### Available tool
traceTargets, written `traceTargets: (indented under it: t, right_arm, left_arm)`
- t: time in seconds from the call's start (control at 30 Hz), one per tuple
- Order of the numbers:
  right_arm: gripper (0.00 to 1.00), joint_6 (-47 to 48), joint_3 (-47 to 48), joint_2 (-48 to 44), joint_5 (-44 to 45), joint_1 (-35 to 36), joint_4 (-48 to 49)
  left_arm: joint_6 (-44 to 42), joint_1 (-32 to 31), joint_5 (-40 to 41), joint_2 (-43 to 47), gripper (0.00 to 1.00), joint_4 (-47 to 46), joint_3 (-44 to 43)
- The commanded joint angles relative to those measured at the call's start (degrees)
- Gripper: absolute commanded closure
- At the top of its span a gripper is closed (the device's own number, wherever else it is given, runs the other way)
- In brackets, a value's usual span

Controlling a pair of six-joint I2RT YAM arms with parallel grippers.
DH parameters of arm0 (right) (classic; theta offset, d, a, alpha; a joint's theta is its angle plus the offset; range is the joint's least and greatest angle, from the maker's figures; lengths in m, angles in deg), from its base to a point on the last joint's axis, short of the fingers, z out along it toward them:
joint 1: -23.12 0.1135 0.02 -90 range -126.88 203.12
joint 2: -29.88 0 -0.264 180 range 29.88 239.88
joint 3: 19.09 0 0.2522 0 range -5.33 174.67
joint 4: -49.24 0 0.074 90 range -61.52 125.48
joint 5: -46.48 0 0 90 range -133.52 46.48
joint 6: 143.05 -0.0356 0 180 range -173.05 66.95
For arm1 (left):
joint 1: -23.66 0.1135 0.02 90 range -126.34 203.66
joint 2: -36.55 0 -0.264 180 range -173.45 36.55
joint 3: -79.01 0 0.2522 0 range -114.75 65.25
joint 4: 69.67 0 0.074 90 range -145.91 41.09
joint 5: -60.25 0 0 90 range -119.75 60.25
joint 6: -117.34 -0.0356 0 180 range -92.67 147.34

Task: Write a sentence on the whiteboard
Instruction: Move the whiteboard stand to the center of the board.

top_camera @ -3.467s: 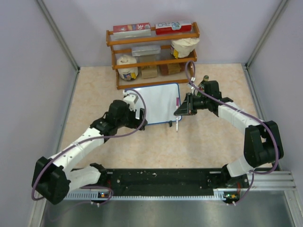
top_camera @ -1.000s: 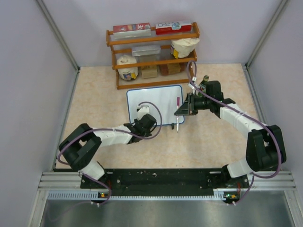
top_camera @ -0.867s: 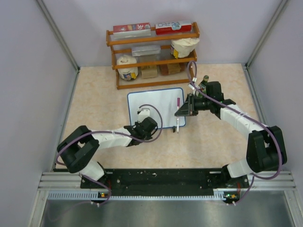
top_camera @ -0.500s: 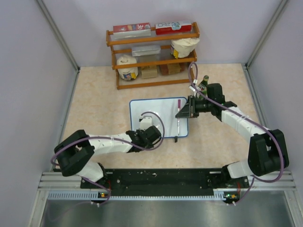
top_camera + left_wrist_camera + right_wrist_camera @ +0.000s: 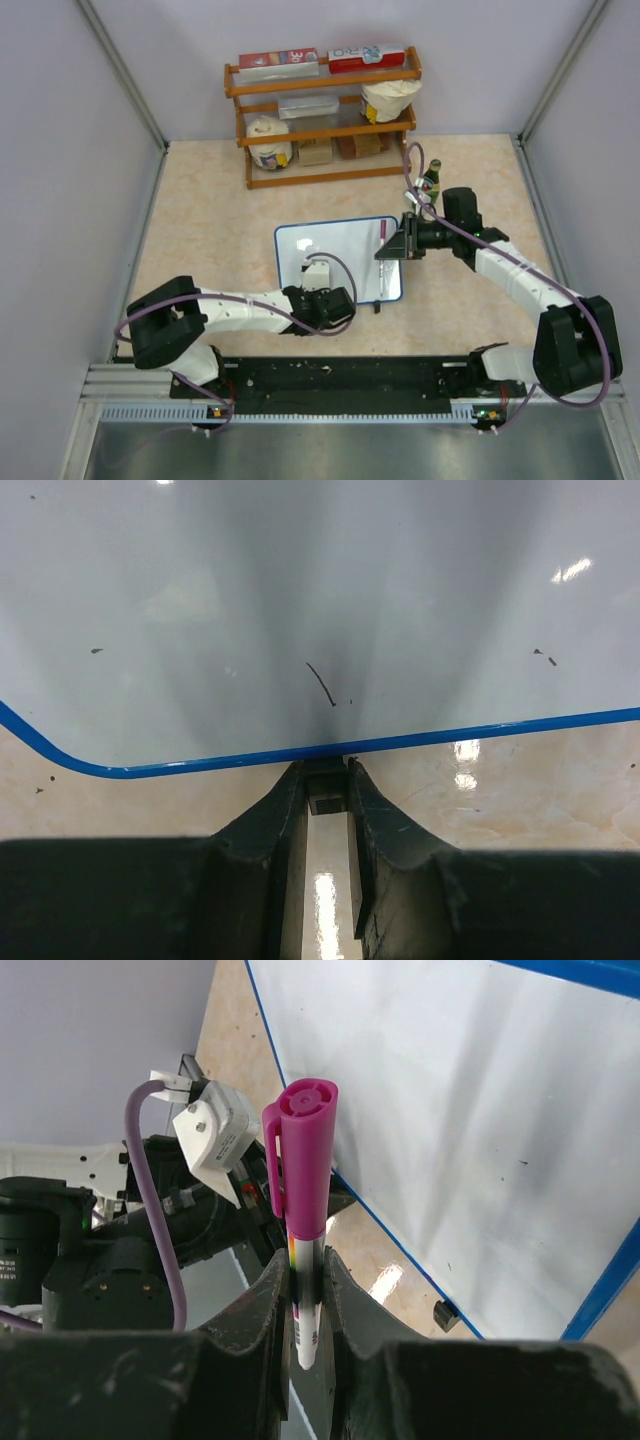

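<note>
Pulling the whiteboard (image 5: 345, 248) into reach, our left gripper (image 5: 326, 783) clamps its near edge; our right gripper (image 5: 303, 1285) grips the capped marker (image 5: 301, 1160).

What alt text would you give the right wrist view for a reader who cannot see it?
The right tool is shut on a marker whose magenta cap is on and points up in the view. Behind it lies the blue-framed whiteboard, unmarked apart from small specks, and the left arm with its purple cable sits at the left.
</note>
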Motion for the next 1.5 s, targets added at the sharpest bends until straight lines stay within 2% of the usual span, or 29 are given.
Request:
traceTargets:
  t: [0.0, 0.13, 0.47, 0.6, 0.67, 0.83, 1.17, 1.47]
  right_arm:
    - [1.00, 0.51, -1.03, -4.82, 0.39, -0.23, 1.22]
    - [1.00, 0.16, -1.74, -5.96, 0.83, -0.14, 1.05]
    - [1.00, 0.07, -2.53, -6.67, 1.62, -0.23, 1.13]
    - [1.00, 0.16, -2.79, -6.58, 1.71, -0.14, 1.05]
    - [1.00, 0.25, -2.79, -6.49, 1.80, -0.23, 1.13]
    - [1.00, 0.25, -2.53, -6.41, 1.71, -0.14, 1.05]
    - [1.00, 0.33, -2.44, -6.76, 1.71, -0.14, 1.04]
    - [1.00, 0.07, -1.83, -6.84, 1.80, -0.23, 1.04]
  left_arm:
    - [6.15, -3.22, -5.76, -1.95, 1.00, 3.17, -0.91]
    - [7.21, -5.33, -5.41, -2.38, 0.92, 3.17, -1.78]
    - [4.93, -7.89, -6.99, -4.50, 0.83, 2.12, -5.04]
    - [4.84, -8.24, -8.22, -3.71, 0.57, 1.24, -5.04]
    - [4.40, -8.59, -8.66, -3.62, 0.53, 0.62, -5.56]
    - [2.65, -9.03, -9.19, -5.28, 0.50, 0.18, -7.23]
    - [0.09, -9.29, -9.98, -3.97, 0.49, -1.75, -7.32]
    - [-2.45, -12.10, -9.19, 5.60, 0.46, 1.85, -7.41]
